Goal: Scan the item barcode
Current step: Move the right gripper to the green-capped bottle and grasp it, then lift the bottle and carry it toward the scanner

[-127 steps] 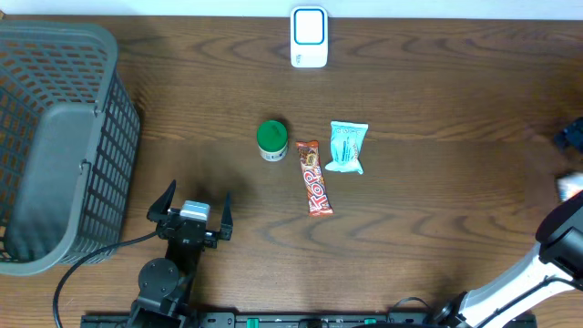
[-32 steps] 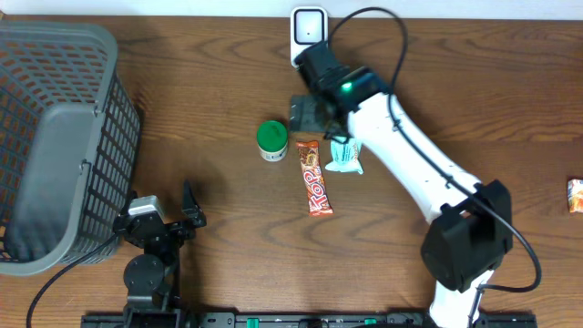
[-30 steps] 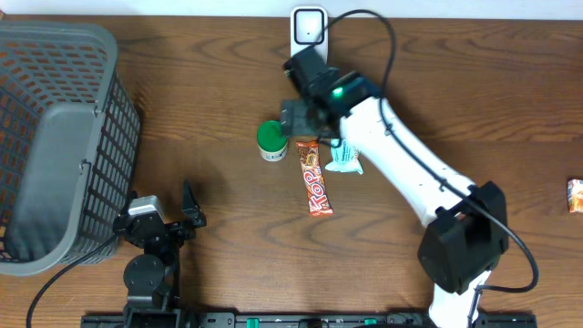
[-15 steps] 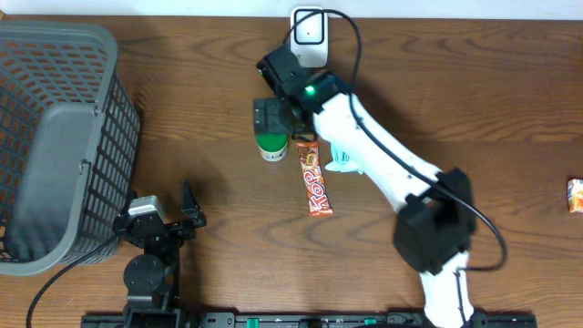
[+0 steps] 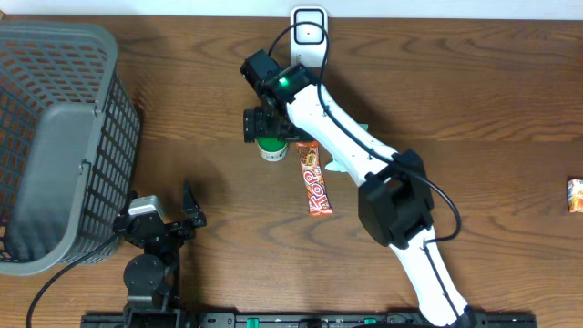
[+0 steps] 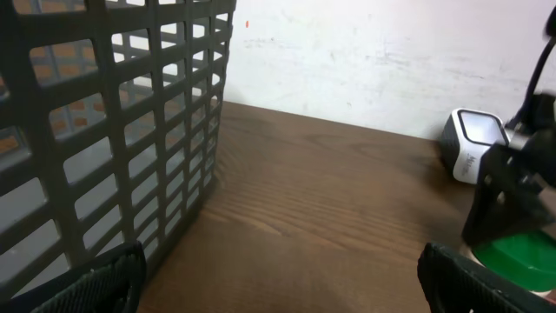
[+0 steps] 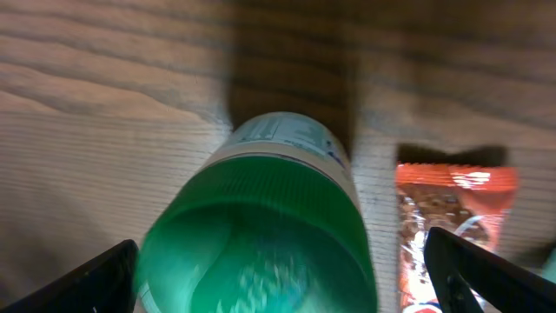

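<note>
Overhead, the right gripper (image 5: 265, 126) hangs spread wide over a green-capped bottle (image 5: 271, 146) at mid-table, below the scanner (image 5: 309, 27) and just left of a candy bar (image 5: 314, 179); the left gripper (image 5: 157, 211) sits open near the basket (image 5: 55, 137). The left wrist view shows the basket wall at left, with the scanner and green cap far right. The right wrist view looks down on the cap between its parted fingertips (image 7: 78, 278), nothing gripped.
</note>
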`<control>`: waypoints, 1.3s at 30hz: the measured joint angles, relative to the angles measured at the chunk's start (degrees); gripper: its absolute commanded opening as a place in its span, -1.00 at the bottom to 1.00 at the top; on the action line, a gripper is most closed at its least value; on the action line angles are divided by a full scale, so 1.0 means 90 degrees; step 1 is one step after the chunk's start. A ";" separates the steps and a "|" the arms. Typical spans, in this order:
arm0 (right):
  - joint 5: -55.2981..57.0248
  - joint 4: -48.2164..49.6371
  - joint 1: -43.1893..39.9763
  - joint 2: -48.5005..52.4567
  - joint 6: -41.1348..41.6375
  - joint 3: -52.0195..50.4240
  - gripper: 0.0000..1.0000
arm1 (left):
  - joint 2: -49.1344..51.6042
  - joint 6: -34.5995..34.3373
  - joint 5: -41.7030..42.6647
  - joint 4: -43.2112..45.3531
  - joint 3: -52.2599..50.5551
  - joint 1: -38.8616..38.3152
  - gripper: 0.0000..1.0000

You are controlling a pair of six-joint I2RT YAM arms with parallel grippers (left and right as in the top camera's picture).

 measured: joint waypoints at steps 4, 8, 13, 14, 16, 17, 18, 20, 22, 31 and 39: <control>-0.0109 -0.0022 0.0022 0.0296 0.0112 0.0005 0.92 | 0.0000 0.0000 -0.0002 0.0000 -0.0002 0.0000 1.00; -0.0160 0.0007 0.0036 0.0503 0.0204 0.0005 0.79 | 0.0000 0.0000 0.0000 0.0000 -0.0002 0.0000 1.00; -0.0187 0.0056 0.0034 0.0675 0.0321 0.0022 0.72 | 0.0000 0.0000 0.0000 0.0000 -0.0002 0.0000 1.00; -0.0197 0.0073 0.0029 0.0680 0.0372 0.0027 0.69 | 0.0000 0.0000 0.0002 0.0000 -0.0002 0.0000 1.00; -0.0221 0.0102 0.0027 0.0697 0.0515 0.0061 0.60 | 0.0000 0.0000 0.0000 0.0000 -0.0002 0.0000 1.00; -0.0226 0.0102 0.0027 0.0702 0.0571 0.0073 0.55 | 0.0000 0.0000 0.0000 0.0000 -0.0002 0.0000 1.00; -0.0236 0.0107 0.0027 0.0707 0.0644 0.0085 0.50 | 0.0000 0.0000 0.0000 0.0000 -0.0002 0.0000 1.00; -0.0250 0.0126 0.0029 0.0707 0.0738 0.0090 0.20 | 0.0000 0.0000 0.0000 0.0000 -0.0002 0.0000 1.00; -0.0209 0.0102 0.0029 0.0707 0.0840 0.0112 0.01 | 0.0000 -0.0002 0.0000 0.0000 -0.0002 0.0000 1.00; -0.0075 -0.0401 0.0027 0.0707 0.0763 0.0131 -0.10 | 0.0000 0.0000 0.0000 0.0000 -0.0002 0.0000 1.00; -0.0590 -0.2118 -0.0080 0.0707 -0.0100 0.0707 -0.07 | 0.0000 0.0000 0.0002 -0.0002 -0.0002 0.0000 1.00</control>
